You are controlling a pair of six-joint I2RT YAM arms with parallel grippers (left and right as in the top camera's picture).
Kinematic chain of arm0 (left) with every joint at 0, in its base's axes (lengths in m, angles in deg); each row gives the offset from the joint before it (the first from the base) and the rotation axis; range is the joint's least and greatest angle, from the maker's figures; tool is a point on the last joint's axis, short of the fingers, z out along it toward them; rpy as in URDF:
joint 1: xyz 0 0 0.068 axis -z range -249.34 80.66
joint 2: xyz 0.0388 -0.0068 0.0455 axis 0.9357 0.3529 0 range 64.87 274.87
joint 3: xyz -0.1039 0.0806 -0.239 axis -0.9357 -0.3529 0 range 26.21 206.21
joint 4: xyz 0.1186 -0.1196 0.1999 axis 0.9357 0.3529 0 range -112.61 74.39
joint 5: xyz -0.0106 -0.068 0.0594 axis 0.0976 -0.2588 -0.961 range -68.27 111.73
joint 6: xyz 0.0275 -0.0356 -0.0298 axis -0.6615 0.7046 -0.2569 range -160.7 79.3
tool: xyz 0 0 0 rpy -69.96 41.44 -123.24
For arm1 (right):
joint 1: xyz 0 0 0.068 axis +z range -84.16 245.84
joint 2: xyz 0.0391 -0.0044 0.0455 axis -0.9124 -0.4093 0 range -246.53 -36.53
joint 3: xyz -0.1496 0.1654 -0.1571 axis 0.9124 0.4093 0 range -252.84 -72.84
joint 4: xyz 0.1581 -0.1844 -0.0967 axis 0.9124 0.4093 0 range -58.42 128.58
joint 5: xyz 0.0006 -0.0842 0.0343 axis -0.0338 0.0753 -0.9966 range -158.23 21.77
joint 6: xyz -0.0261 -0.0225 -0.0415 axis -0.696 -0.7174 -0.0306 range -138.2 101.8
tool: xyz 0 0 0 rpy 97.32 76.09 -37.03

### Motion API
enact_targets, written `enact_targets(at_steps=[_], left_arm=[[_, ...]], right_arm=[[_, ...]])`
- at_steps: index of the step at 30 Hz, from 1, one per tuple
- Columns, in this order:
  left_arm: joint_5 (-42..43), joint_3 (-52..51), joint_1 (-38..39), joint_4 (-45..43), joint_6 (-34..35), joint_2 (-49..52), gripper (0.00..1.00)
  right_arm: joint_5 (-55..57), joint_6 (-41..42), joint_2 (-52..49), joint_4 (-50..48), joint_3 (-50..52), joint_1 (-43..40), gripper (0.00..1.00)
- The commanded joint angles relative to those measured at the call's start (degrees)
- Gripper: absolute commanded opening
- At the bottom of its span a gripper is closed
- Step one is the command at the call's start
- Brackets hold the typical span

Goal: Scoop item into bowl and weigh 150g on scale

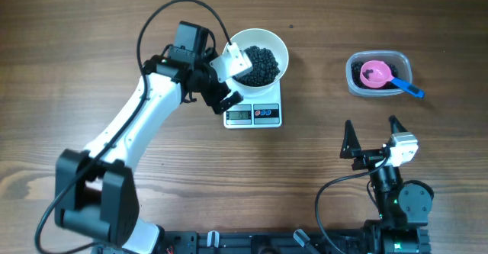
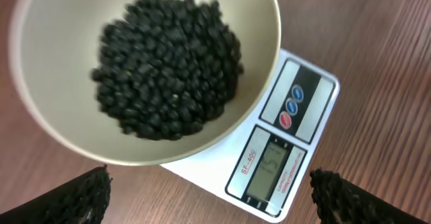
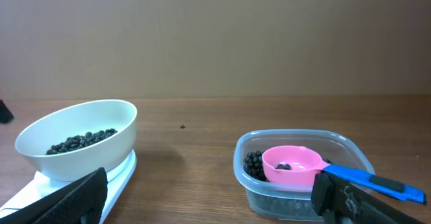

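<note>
On the bench (image 1: 91, 40), the white bowl (image 1: 264, 37) sits on the scale (image 1: 254, 115) near the middle, toward the far edge. The black beans (image 1: 261, 65) are heaped inside, and my left gripper (image 2: 212, 200) hangs released just beside its left side, holding nothing. Toward the right edge, the clear tub (image 1: 354, 84) holds more beans and the pink scoop (image 1: 375, 72), with my right gripper (image 1: 372, 136) spread wide and empty, nearer the near edge.

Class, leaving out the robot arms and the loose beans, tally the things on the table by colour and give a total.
White: 2 (bowl, scale)
Clear: 1 (tub)
Pink with blue handle: 1 (scoop)
Total: 4
</note>
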State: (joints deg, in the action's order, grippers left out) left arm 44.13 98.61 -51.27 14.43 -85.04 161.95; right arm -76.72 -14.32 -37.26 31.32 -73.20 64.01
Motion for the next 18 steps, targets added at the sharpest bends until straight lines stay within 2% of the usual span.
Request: enact_targets(at_steps=[1,3,4,6,8,11,12,13,15,16,18], left_arm=[[0.74,0.24,0.11,-1.64,8.96,-3.02,1.00],[0.68,0.24,0.11,-4.13,17.88,-3.13,1.00],[-1.33,0.26,0.04,-6.49,26.01,-4.39,1.00],[-5.88,0.26,0.04,-9.11,29.75,-7.08,1.00],[-11.54,0.26,0.02,-13.94,37.73,-10.56,1.00],[-19.06,0.24,-1.90,-23.43,60.08,-13.09,1.00],[-19.02,0.24,-2.75,-25.94,64.00,-13.07,1.00],[-18.86,0.24,-3.45,-28.33,66.01,-12.31,1.00],[-19.17,0.24,-3.45,-26.62,64.67,-11.69,1.00],[-20.76,0.24,-3.45,-24.37,62.31,-11.34,1.00],[-26.16,0.24,-3.45,-26.43,61.09,-10.40,1.00]], right_arm=[[0.98,0.61,0.52,-0.17,0.04,-0.28,1.00],[0.98,0.63,0.52,-0.20,0.04,-0.28,1.00],[0.98,0.63,0.52,-0.17,0.04,-0.28,1.00],[0.98,0.63,0.52,-0.20,0.04,-0.28,1.00],[0.98,0.63,0.52,-0.17,0.04,-0.28,1.00],[0.98,0.66,0.52,-0.20,0.04,-0.28,1.00],[0.98,0.63,0.52,-0.20,0.04,-0.28,1.00],[0.98,0.63,0.52,-0.20,0.04,-0.28,1.00],[0.98,0.63,0.52,-0.20,0.04,-0.28,1.00],[0.98,0.66,0.52,-0.17,0.04,-0.28,1.00],[0.98,0.61,0.52,-0.17,0.04,-0.28,1.00]])
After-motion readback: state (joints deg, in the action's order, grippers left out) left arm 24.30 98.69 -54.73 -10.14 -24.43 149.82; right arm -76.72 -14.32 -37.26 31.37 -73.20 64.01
